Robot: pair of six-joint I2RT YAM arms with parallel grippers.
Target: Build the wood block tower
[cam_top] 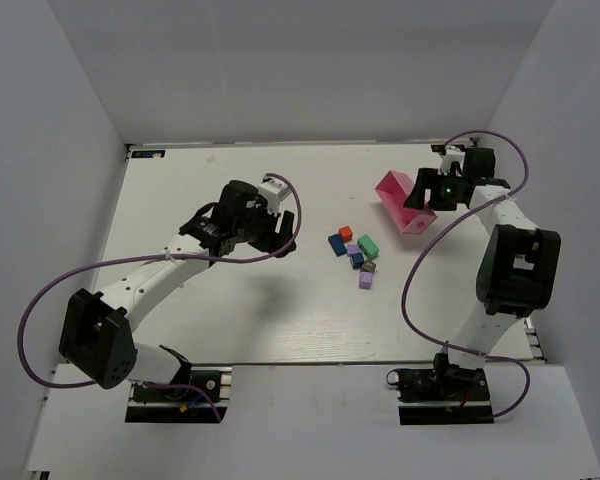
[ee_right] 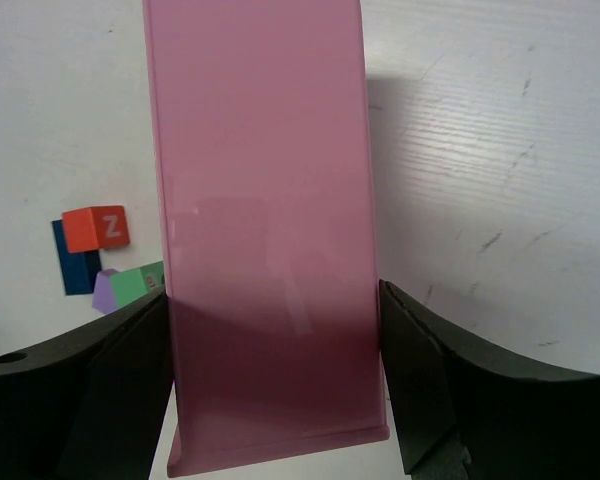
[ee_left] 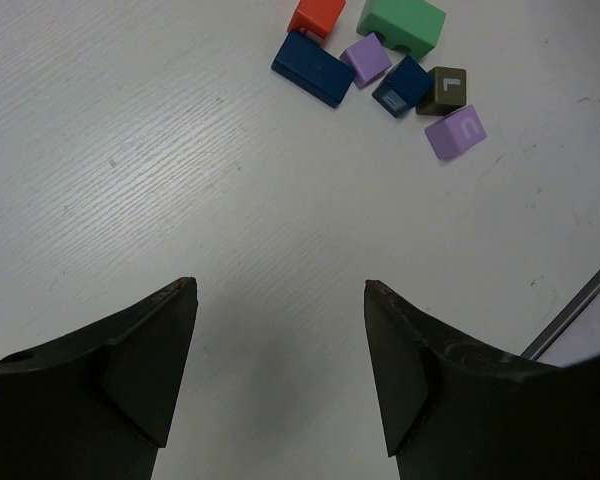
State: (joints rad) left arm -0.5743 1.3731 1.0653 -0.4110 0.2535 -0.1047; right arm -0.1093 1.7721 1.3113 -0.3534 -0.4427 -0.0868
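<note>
The pink tray [ee_right: 260, 150] is grasped across its width by the right end effector [ee_right: 270, 300], with a finger set against each long side, and it is seen tilted above the tabletop [cam_top: 240, 300]. The wood blocks [cam_top: 353, 252] are gathered in a loose cluster on the tabletop just left of the pink tray; a red block [ee_left: 317, 14], a green block [ee_left: 401, 24] and a dark block [ee_left: 442, 90] can be made out among them. The left end effector [ee_left: 280, 290] is released and empty, farther left of the pink tray, beyond the blocks.
</note>
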